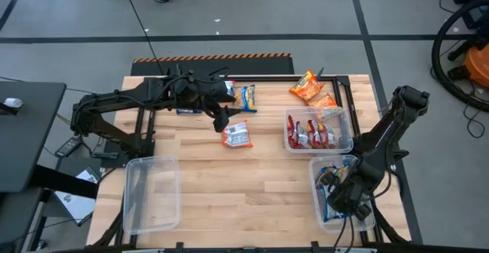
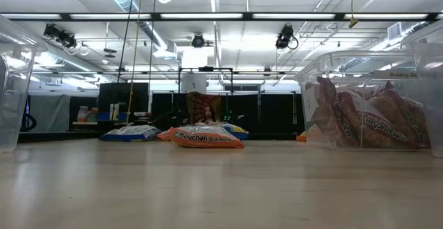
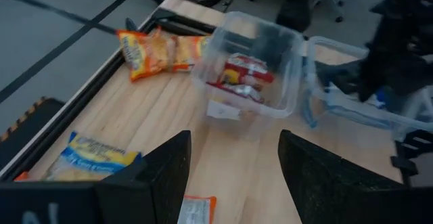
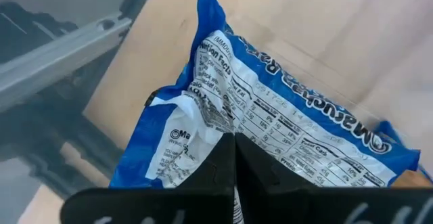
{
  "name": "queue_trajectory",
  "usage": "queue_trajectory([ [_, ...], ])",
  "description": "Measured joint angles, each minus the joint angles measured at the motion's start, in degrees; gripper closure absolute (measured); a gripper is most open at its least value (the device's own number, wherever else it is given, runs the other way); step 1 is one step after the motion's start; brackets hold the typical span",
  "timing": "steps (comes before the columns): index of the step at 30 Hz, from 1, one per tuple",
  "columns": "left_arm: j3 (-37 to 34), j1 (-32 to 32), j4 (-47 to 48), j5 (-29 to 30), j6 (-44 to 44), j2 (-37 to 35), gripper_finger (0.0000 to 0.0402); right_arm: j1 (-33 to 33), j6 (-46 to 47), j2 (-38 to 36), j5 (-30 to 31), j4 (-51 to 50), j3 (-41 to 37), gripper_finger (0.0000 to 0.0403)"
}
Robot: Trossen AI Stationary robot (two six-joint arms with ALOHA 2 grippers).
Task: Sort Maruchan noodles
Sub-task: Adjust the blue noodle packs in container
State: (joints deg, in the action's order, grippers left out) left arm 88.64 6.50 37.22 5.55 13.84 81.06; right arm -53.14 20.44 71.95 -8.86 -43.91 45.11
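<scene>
My right gripper [image 4: 234,158] is shut on a blue Maruchan packet [image 4: 270,126], printed back toward the camera, over the clear bin at the table's near right [image 1: 336,207], which holds blue packets. My left gripper [image 3: 233,176] is open and hovers above a red-and-white packet [image 1: 237,134] lying flat mid-table; it touches nothing. A blue-and-yellow packet [image 1: 246,98] lies flat behind it. Two orange packets [image 1: 312,91] lie near the far right edge. Red-and-white packets [image 1: 309,134] sit in a second clear bin [image 1: 349,131]. My right gripper pinches the blue packet between its two shut fingers at the crumpled white part of its back [image 4: 213,119], near one short end. The rest of the packet spreads away beyond the fingertips. It is not yet lifted clear of the bin.
An empty clear bin [image 1: 151,192] stands at the near left corner. Bare wood lies between it and the right bins. In the low view the red-packet bin [image 2: 367,115] stands at the right and the mid-table packet [image 2: 206,138] lies centre. A dark side table [image 1: 23,131] stands left of the bench.
</scene>
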Motion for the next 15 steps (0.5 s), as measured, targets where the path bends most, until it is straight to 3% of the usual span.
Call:
queue_trajectory([
  [9, 0.02, -4.43, -9.60, -2.42, -5.23, 3.25, 0.0175, 7.77, 7.38, -14.67, -6.32, -1.64, 0.02, 0.0399],
  [15, -0.02, -7.25, -16.11, -2.43, -5.29, 8.95, 0.0175, 14.04, 14.46, -24.31, -5.89, -1.47, 1.46, 0.0400],
])
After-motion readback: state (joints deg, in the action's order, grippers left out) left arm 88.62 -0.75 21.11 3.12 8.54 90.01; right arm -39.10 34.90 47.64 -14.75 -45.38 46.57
